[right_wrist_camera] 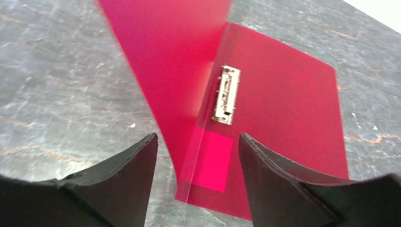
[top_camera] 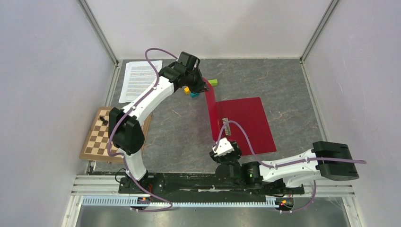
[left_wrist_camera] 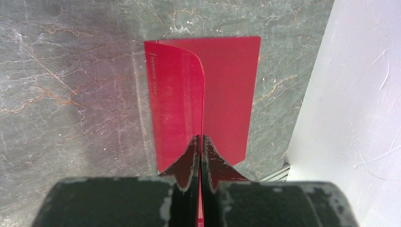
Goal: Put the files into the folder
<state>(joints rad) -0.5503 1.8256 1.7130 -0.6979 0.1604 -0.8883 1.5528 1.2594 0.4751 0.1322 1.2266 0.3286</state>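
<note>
Your left gripper point(left_wrist_camera: 200, 138) is squeezed shut on the edge of the red folder's point(top_camera: 248, 123) front cover point(left_wrist_camera: 175, 104) and holds that cover up off the back half. Your right gripper point(right_wrist_camera: 197, 137) has its fingers wide apart, holds nothing, and hangs just over the folder's near end. The metal clip point(right_wrist_camera: 226, 94) shows inside. The files point(top_camera: 140, 79) lie flat at the far left corner of the grey table point(top_camera: 179, 137), well apart from the folder.
</note>
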